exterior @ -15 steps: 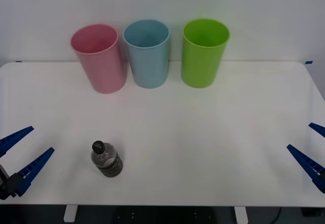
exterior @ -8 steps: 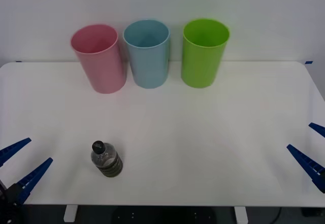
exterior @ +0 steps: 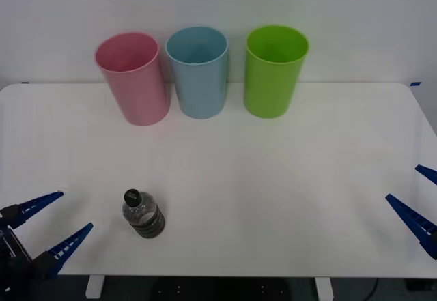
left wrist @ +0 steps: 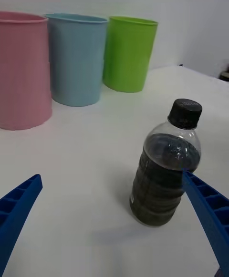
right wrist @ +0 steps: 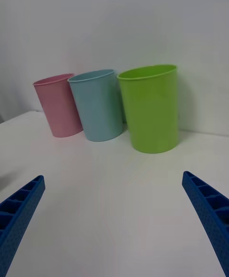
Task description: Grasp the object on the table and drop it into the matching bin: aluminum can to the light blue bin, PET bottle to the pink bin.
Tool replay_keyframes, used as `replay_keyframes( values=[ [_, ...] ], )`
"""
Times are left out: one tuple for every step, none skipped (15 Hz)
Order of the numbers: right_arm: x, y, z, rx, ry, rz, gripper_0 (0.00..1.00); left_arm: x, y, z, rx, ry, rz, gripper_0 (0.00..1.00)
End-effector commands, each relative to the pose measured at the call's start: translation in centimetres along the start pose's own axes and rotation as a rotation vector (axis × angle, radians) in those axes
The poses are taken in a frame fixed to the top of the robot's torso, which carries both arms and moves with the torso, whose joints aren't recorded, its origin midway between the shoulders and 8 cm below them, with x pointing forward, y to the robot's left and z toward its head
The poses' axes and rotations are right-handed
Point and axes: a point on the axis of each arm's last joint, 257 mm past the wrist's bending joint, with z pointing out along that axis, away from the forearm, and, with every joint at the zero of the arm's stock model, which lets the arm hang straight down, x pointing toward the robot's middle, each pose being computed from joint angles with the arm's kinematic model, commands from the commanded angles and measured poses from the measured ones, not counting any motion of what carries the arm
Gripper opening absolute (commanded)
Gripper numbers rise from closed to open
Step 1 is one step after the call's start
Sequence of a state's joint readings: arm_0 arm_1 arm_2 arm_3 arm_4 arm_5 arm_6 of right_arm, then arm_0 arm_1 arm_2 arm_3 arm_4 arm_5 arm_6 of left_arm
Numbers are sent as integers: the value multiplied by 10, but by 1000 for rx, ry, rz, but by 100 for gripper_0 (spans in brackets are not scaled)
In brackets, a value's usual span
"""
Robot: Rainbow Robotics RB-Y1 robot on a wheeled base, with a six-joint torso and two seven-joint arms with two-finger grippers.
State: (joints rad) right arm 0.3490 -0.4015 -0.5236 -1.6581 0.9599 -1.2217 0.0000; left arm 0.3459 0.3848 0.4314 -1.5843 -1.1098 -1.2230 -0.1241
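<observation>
We see the PET bottle (exterior: pixel 143 214) standing upright on the white counter (exterior: pixel 273 171), just beside our spread-open left hand (exterior: pixel 49 227) at the near left edge. Our right hand (exterior: pixel 418 209), also open, waits at the right edge. The pink bin (exterior: pixel 134 78), light blue bin (exterior: pixel 199 72) and green bin (exterior: pixel 274 70) line the back.

Pink bin (exterior: pixel 133 77); light blue bin (exterior: pixel 198 71); green bin (exterior: pixel 274 70); white counter (exterior: pixel 273 178); bottle (exterior: pixel 143 213): clear, black cap, dark brown lower half.
</observation>
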Motion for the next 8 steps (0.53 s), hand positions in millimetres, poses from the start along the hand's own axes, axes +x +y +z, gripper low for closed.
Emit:
replay_keyframes(
  values=[
    [0,0,0,0,0,0,100,13,-5,14,55,-5,42,100],
    [0,0,0,0,0,0,100,19,-6,18,76,-3,53,100],
    [0,0,0,0,0,0,100,24,-7,21,94,1,62,100],
    [0,0,0,0,0,0,100,29,-7,25,114,7,81,100],
    [0,0,0,0,0,0,100,32,-7,29,132,8,93,100],
    [0,0,0,0,0,0,100,36,-7,32,147,12,105,100],
    [0,0,0,0,0,0,100,40,-7,36,166,15,119,100],
    [0,0,0,0,0,0,100,42,-8,41,182,12,137,100]
  ],
)
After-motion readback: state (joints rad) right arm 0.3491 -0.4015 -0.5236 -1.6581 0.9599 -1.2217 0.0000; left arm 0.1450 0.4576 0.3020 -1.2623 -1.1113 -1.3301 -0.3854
